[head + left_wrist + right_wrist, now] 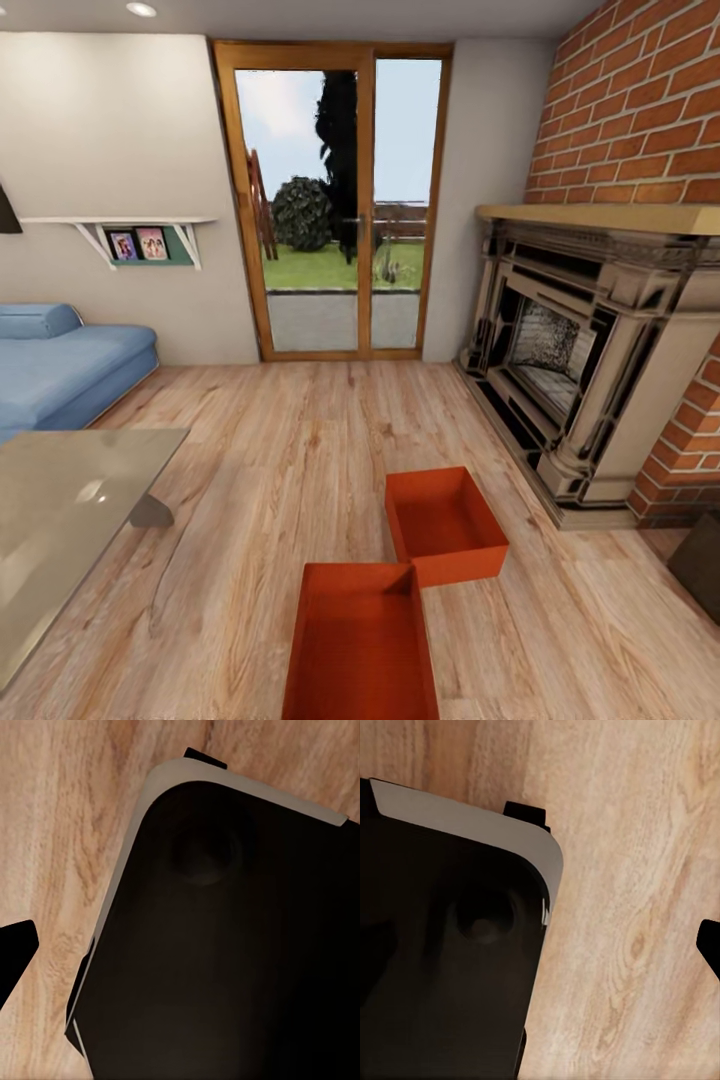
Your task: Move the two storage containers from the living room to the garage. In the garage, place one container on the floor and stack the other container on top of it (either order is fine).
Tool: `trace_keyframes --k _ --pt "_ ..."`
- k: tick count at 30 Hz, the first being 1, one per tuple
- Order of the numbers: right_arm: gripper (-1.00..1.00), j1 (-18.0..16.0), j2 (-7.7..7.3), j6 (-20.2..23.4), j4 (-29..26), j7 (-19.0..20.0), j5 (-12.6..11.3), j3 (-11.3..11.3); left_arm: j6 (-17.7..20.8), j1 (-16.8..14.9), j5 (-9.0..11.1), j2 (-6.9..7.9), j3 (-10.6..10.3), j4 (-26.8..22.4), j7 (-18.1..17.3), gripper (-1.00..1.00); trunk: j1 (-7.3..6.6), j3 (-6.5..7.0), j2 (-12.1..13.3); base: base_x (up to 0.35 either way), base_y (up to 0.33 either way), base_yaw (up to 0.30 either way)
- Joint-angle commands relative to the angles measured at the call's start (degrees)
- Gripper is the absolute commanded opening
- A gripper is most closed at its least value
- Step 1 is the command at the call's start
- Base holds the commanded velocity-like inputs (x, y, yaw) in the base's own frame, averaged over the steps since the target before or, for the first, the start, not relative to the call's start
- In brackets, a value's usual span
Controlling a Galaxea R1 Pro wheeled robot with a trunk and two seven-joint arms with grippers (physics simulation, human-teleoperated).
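Here's the living room: two orange-red storage containers sit on the wood-plank floor (pixel 250 470), the near container (pixel 362 640) just beside the far container (pixel 445 525), corners almost touching. The fireplace (pixel 575 350) stands right, glass doors (pixel 335 205) ahead, blue sofa (pixel 60 365) and a glass worktop (pixel 60 520) left. Wrist views catch the robot's dark base (pixel 225 945) over planks; each tool's state, spread or pressed together, can't be told, nor the containers' place relative to either tool.

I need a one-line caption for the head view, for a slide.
Two orange-red storage containers on the living room's wood floor, between fireplace and glass table.
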Motion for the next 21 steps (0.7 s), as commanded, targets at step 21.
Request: trace_keyframes --k 21 --pt "1.00 -0.06 -0.09 -0.59 0.18 -0.02 -0.80 0.31 -0.04 0.00 0.61 0.07 -0.05 -0.22 0.09 1.00 0.00 -1.98 -0.03 0.000 0.000 0.000"
